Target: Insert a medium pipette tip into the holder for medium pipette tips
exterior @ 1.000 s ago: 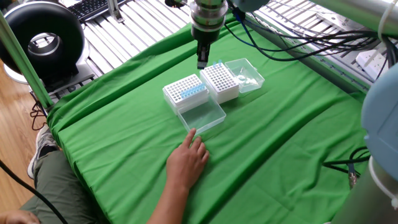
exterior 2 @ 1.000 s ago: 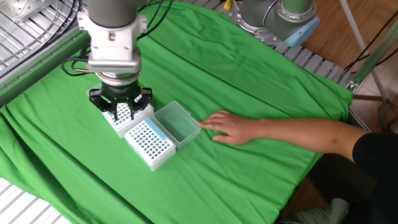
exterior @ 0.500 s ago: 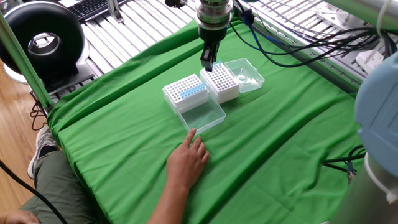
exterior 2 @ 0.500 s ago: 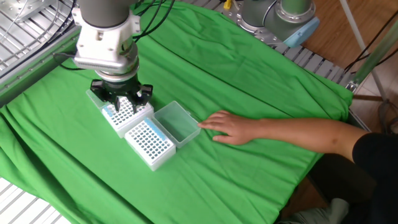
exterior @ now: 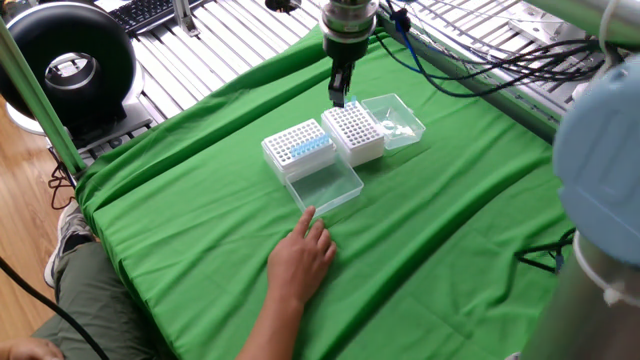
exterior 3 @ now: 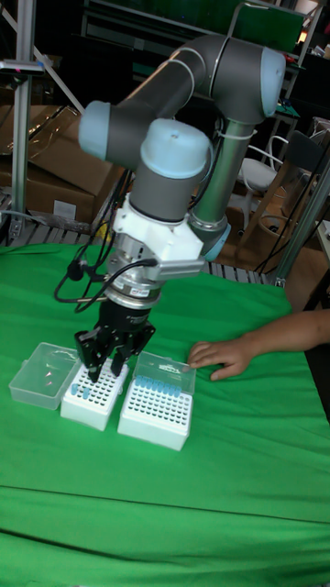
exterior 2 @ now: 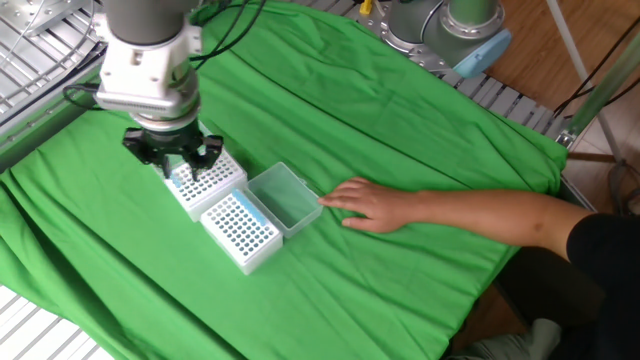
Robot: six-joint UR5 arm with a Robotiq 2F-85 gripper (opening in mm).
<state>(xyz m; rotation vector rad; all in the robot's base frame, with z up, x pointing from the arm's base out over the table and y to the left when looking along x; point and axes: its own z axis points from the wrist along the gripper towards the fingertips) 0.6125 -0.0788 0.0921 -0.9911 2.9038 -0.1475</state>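
Note:
Two white tip holders stand side by side on the green cloth. The far holder (exterior: 355, 130) (exterior 3: 92, 394) has a few blue tips at one corner. The near holder (exterior: 298, 145) (exterior 3: 156, 408) carries a row of blue tips. My gripper (exterior: 340, 97) (exterior 2: 172, 168) (exterior 3: 105, 362) hangs point-down just above the far holder's blue-tip corner. Its fingers stand a little apart and I see nothing between them. No single medium pipette tip can be told apart in the fingers.
Each holder has a clear lid lying open beside it, one lid (exterior: 398, 118) with only glints on its plastic, the other lid (exterior: 325, 185) in front. A person's hand (exterior: 300, 255) (exterior 2: 375, 208) rests on the cloth close to the front lid. Cables run behind the cloth.
My gripper has slid across the far holder toward its blue-tip corner, away from the near holder. The hand and both holders have stayed put.

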